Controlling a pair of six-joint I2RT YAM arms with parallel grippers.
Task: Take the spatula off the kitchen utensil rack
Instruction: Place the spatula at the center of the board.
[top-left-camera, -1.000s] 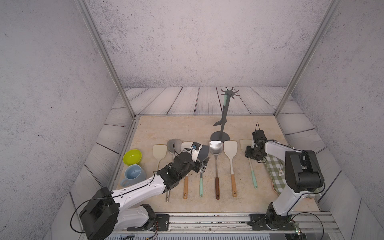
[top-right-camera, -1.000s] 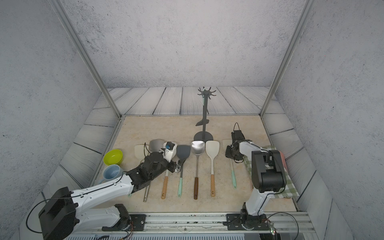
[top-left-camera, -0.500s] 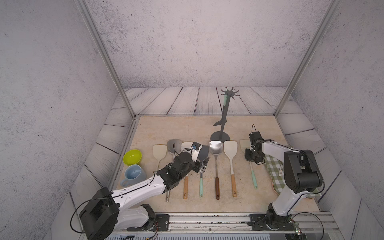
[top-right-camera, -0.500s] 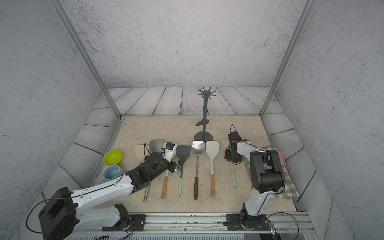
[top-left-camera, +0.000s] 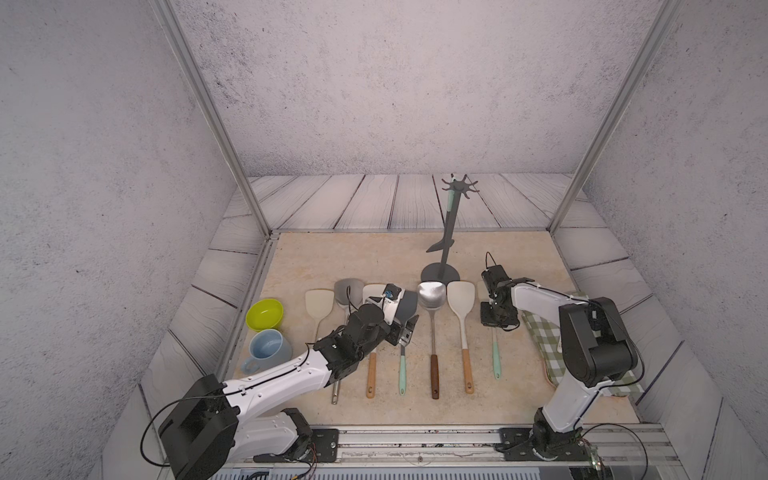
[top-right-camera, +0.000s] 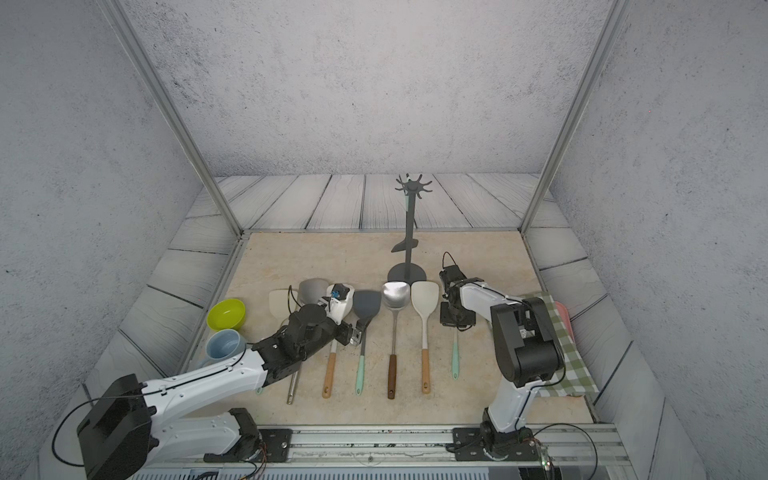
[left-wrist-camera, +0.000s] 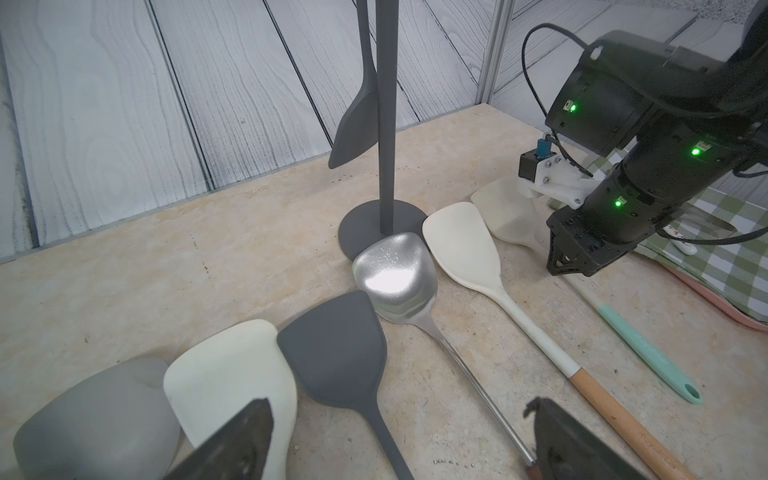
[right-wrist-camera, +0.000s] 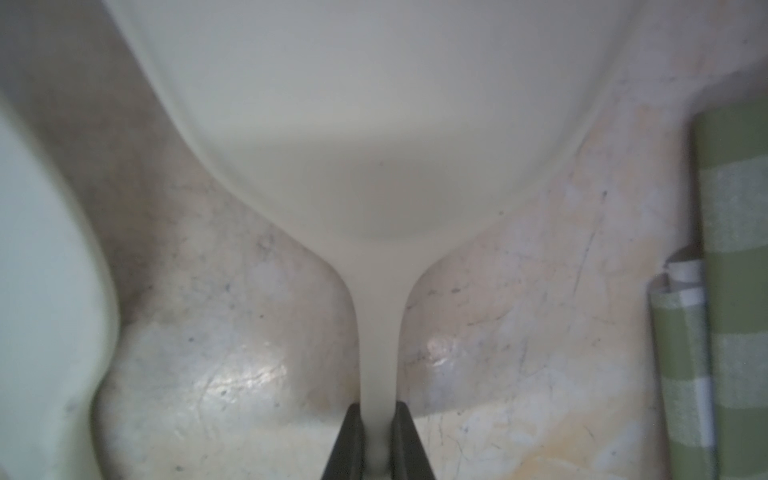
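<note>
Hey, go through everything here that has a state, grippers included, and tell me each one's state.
kitchen utensil rack, upright, one spatula on it.
hanging spatula, hung from the rack.
mint-handled cream spatula, lying flat, gripped at its neck.
right gripper, fingers shut on that neck.
left gripper, open, holding nothing.
other spatulas, lying flat.
blue mug, upright, empty.
green bowl, upright, empty.
</note>
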